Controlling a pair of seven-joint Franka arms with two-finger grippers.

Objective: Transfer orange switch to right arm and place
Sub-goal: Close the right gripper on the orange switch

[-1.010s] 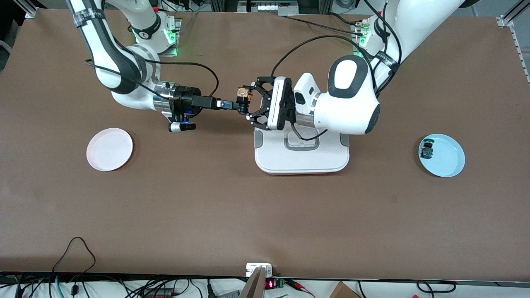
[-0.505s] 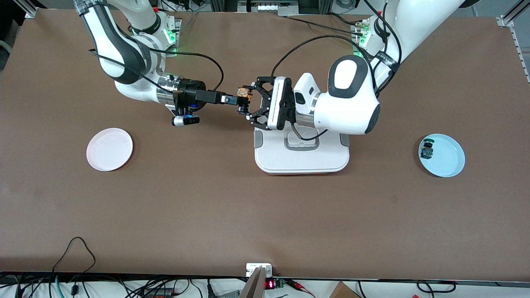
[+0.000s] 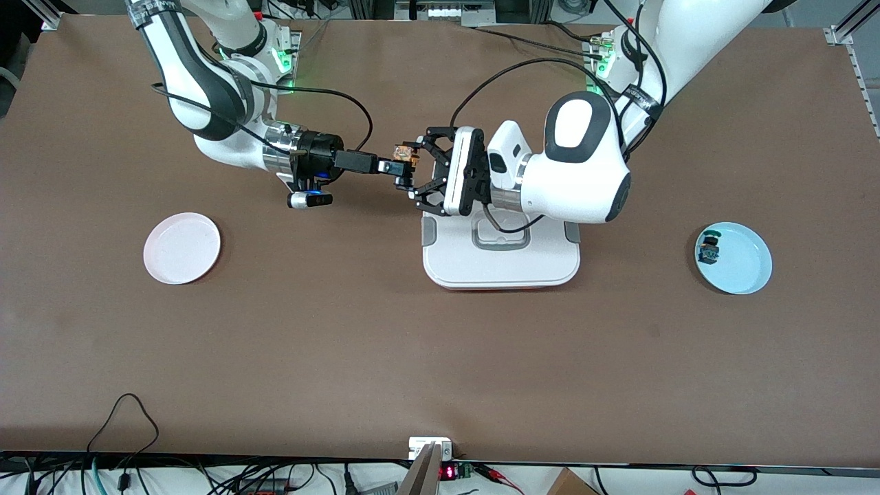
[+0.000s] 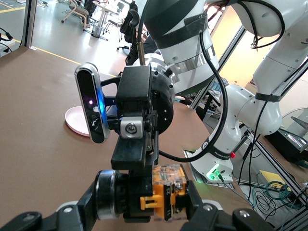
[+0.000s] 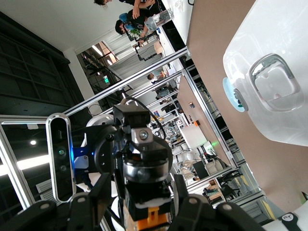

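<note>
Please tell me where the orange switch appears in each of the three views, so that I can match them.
Front view: orange switch between the left gripper and right gripper, above the table.
Left wrist view: bottom centre.
Right wrist view: bottom edge.
Shared landmark: white lidded container, not visible in the left wrist view.

1. Two arms were at the table, each with one gripper: the left gripper point(image 3: 412, 172) and the right gripper point(image 3: 393, 167).
2. Two plates: a pink plate point(image 3: 181, 248) and a blue plate point(image 3: 734, 258).
3. One orange switch point(image 3: 404, 155).
4. One white lidded box point(image 3: 501, 251).
5. One black-and-teal component point(image 3: 707, 249).
</note>
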